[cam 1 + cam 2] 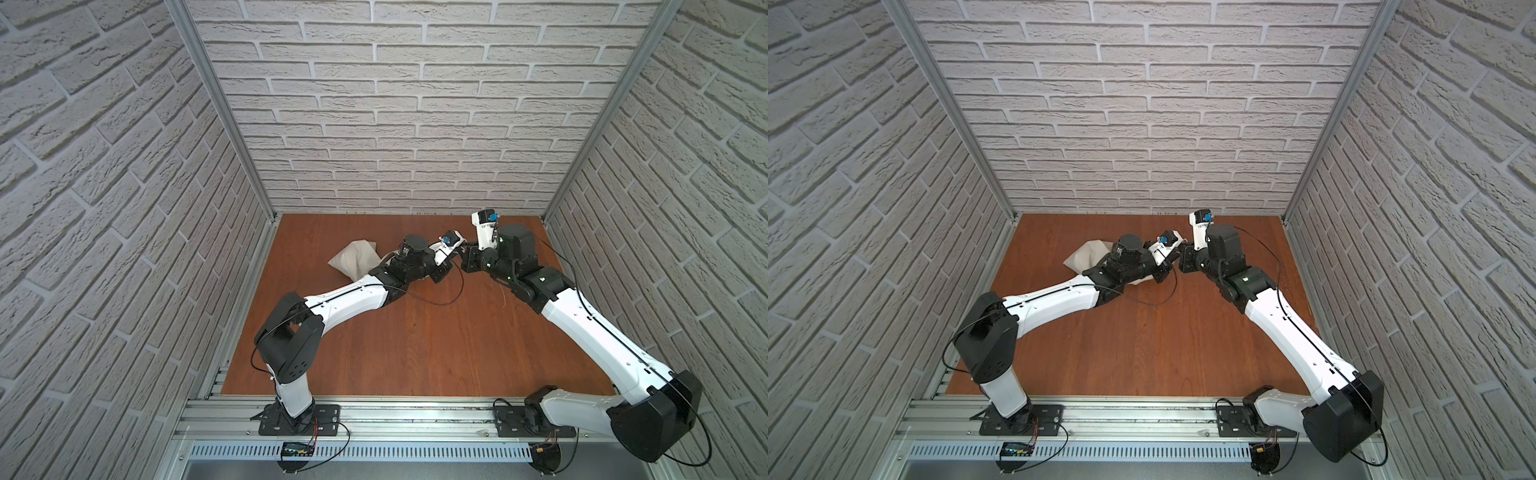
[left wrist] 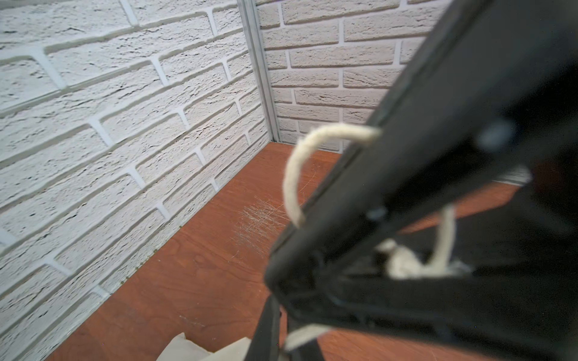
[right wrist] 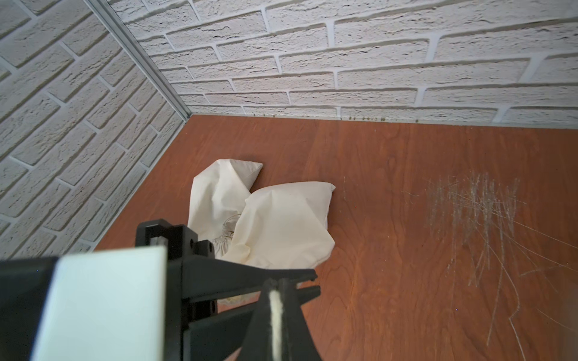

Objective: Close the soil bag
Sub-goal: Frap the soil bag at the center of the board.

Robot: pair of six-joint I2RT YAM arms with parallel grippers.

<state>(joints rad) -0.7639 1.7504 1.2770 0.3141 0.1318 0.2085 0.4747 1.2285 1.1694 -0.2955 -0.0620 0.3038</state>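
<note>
The soil bag (image 1: 353, 259) (image 1: 1086, 258) is a crumpled cream sack lying at the back left of the wooden floor, partly behind my left arm. Its gathered mouth faces my grippers in the right wrist view, where the soil bag (image 3: 281, 218) fills the middle. My two grippers meet tip to tip just right of it. My right gripper (image 3: 278, 283) (image 1: 466, 259) is shut on the pale cord (image 3: 276, 309). My left gripper (image 2: 287, 342) (image 1: 451, 261) is shut on another stretch of the cord (image 2: 306, 334). A loop of cord (image 2: 292, 175) curls out beside the right gripper's black body.
White brick walls close in the wooden floor (image 1: 415, 340) on three sides, with metal corner posts (image 1: 224, 116). Scratch marks (image 3: 475, 215) score the wood behind the grippers. A black cable (image 1: 436, 301) loops over the floor below the left wrist.
</note>
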